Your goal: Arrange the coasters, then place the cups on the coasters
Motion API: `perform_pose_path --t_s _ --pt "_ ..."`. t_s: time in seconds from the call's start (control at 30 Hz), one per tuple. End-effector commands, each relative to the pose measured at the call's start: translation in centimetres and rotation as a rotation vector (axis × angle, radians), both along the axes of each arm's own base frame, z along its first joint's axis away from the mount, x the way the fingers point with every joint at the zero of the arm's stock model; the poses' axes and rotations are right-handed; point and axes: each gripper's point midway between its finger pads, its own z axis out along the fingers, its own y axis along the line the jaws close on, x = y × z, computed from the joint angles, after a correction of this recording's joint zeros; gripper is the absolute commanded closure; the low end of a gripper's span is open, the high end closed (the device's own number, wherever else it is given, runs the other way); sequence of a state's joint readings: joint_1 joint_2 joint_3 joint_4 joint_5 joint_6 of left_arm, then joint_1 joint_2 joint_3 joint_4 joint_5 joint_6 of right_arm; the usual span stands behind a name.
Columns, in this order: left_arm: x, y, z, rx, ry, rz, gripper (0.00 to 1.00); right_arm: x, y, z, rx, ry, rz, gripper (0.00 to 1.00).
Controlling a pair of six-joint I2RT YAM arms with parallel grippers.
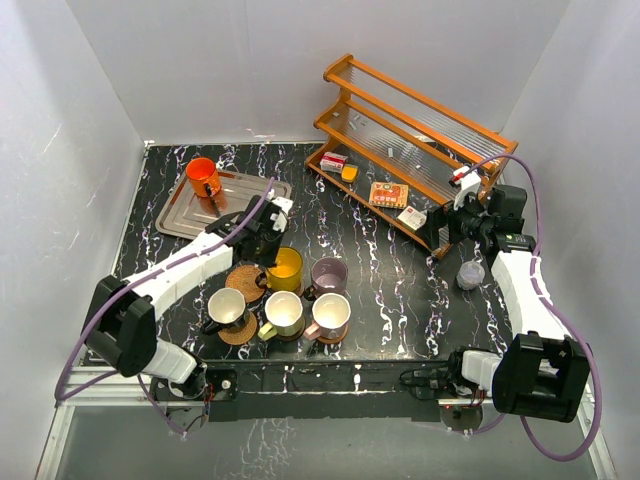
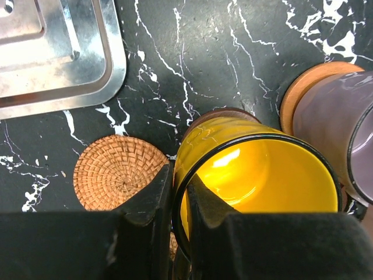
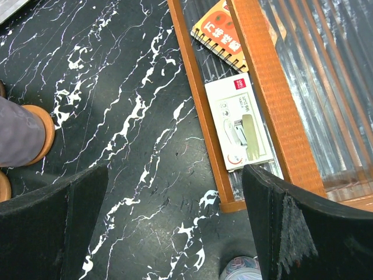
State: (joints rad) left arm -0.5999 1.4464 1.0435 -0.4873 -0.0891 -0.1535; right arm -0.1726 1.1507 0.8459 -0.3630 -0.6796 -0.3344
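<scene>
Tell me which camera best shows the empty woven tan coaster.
Left wrist: the empty round woven tan coaster shows close, weave clear. Top external shows it small beside the left gripper. Right wrist misses it.

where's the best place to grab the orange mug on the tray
Probably the rim wall of the orange mug, from straight above, one finger inside and one outside. It stands upright on the metal tray with its mouth open to the top and nothing crowding it.

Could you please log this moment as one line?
left gripper: shut on yellow mug | mug: over dark coaster | right gripper: open by rack | orange mug: on tray | woven coaster: bare
</scene>
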Motion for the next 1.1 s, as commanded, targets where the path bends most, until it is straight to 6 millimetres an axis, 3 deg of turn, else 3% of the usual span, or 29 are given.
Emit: perform_pose_path --t_s 0.0,1.07 --pt "0.3 -0.1 2.0 -0.036 -0.081 0.006 1.0 0.7 -0.3 1.4 -0.01 -0.071 -0.007 0.02" --pt "0.1 -1.4 -0.6 -0.058 -0.019 -0.036 1.0 0.2 -0.2 1.1 -0.017 -0.074 0.009 0.02"
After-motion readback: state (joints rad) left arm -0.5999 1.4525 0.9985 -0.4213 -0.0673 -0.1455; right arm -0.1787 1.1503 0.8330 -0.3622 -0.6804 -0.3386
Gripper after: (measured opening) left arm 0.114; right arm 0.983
